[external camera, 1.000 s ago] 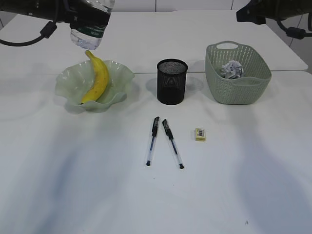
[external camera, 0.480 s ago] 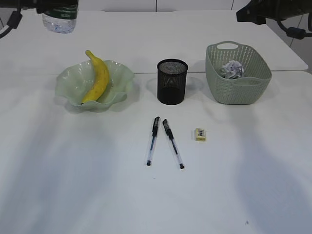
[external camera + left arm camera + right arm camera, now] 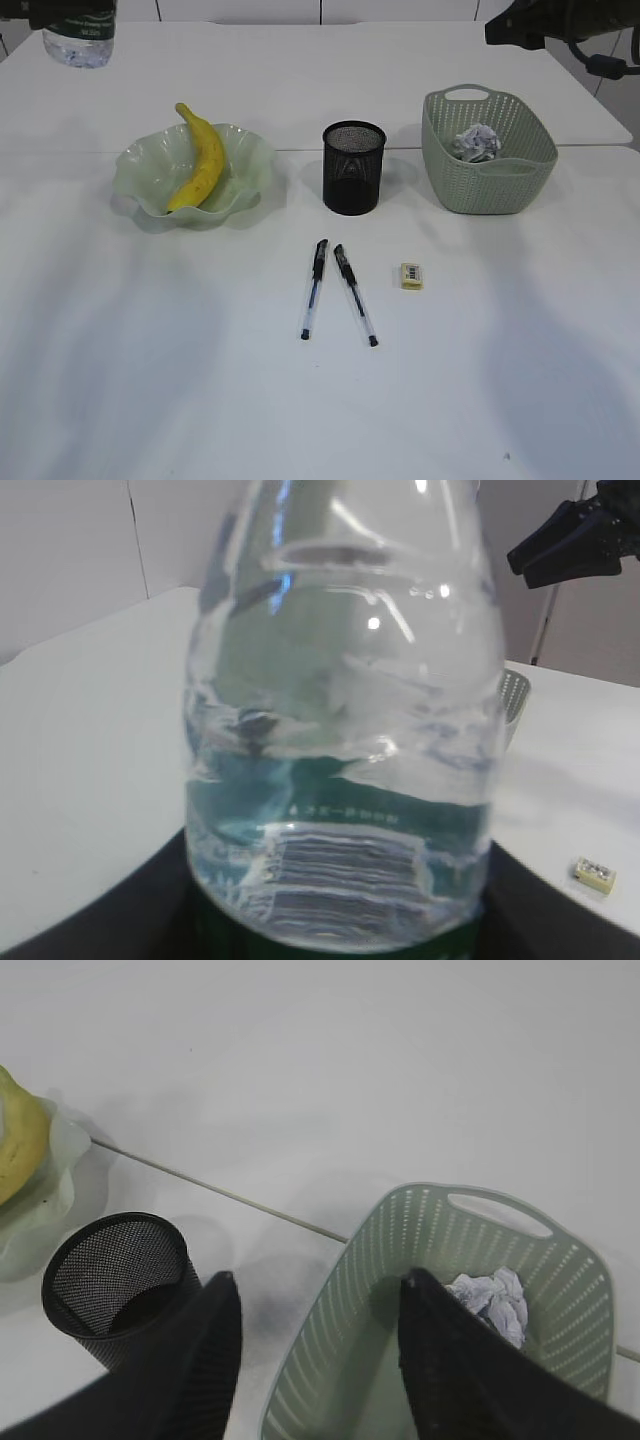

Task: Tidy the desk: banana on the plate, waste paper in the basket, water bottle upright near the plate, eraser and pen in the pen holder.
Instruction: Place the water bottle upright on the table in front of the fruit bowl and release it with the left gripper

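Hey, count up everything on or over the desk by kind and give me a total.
Pens: 2
Eraser: 1
Banana: 1
Plate: 1
Pen holder: 1
Basket: 1
Waste paper: 1
Water bottle: 1
Total: 9

Water bottle (image 3: pixel 340 760): barcode and small white print on green label, unreadable. Eraser (image 3: pixel 411 276): barcode-like label, illegible.
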Controlling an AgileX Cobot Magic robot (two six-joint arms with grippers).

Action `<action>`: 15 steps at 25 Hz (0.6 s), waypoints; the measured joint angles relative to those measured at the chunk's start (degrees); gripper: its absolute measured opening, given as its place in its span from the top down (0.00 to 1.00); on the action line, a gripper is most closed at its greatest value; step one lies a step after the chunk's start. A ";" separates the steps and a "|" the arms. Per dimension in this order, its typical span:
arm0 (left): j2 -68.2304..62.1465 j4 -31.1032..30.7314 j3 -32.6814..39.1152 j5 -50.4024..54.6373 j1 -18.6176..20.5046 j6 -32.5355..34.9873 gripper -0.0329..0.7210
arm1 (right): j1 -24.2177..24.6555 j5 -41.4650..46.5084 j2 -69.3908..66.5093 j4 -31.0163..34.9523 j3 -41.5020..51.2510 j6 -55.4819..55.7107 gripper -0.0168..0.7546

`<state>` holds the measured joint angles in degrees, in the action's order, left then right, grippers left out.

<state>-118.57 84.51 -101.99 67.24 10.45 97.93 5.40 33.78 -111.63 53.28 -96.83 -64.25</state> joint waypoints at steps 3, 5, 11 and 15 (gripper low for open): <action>-0.53 0.00 0.00 0.13 0.23 0.56 0.44 | 0.00 0.00 0.00 0.00 0.00 0.14 0.48; -1.59 0.00 0.00 0.13 0.23 0.70 0.44 | 0.00 0.00 0.00 0.00 0.00 0.14 0.48; -3.90 -0.37 2.60 -0.18 0.23 1.91 0.44 | 0.00 0.00 0.00 0.00 0.00 0.14 0.48; -4.62 0.41 3.95 -0.21 0.23 3.13 0.44 | 0.00 0.00 0.00 0.00 0.00 0.14 0.48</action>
<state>-123.19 84.91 -98.04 67.03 10.67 101.06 5.40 33.78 -111.63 53.28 -96.83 -64.11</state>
